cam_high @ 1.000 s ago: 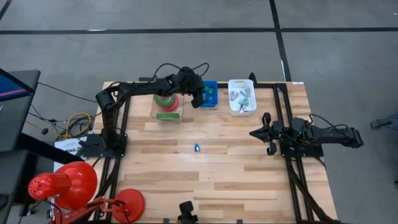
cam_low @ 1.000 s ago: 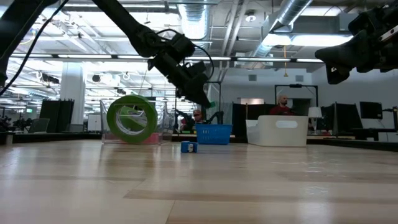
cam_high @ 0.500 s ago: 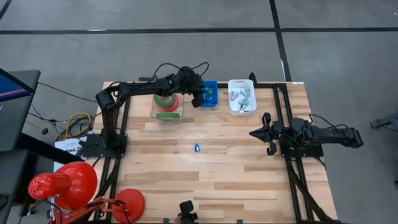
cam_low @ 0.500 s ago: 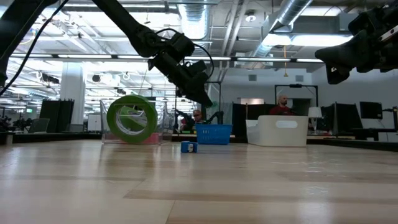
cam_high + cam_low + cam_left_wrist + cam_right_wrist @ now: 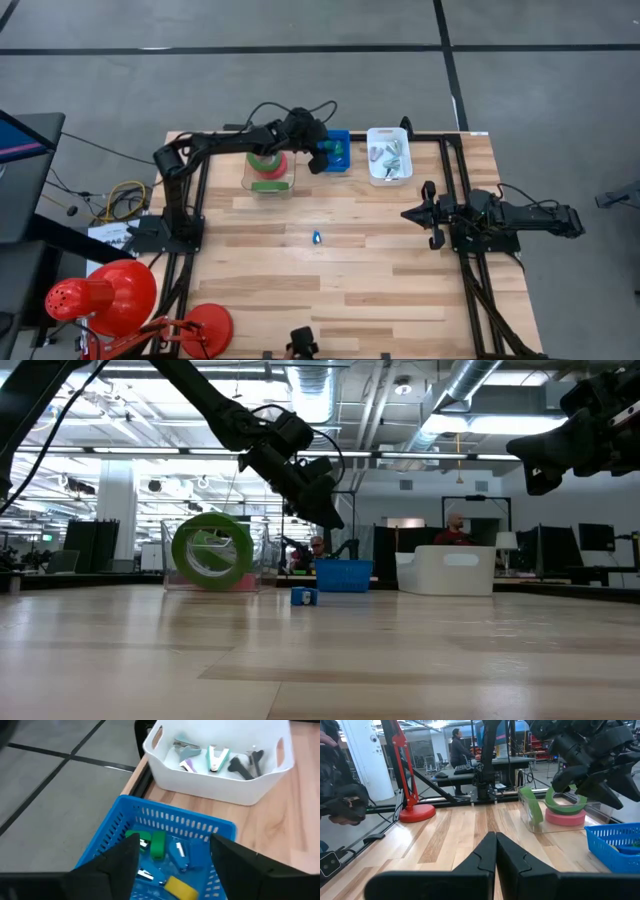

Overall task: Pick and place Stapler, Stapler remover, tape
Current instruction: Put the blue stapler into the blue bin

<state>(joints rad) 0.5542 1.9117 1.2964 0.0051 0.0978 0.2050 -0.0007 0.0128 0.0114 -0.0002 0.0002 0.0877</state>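
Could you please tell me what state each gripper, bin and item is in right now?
left gripper: open, empty, above the blue basket.
right gripper: shut, empty, waiting at the table's right side.
clear bin: holds the tape rolls.
white bin: holds small tools.
small blue item: loose at mid-table.

Grey floor (image 5: 300, 80) w/ dark lines; ceiling ducts (image 5: 470, 380); prob. desks behind.

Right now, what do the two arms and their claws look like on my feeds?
Both arms are dark, jointed and slim, with black cables looping along the left arm and trailing off the right arm. Each ends in a two-finger black claw: the left claw has broad, angular fingers; the right claw has tapered, wedge-shaped ones.
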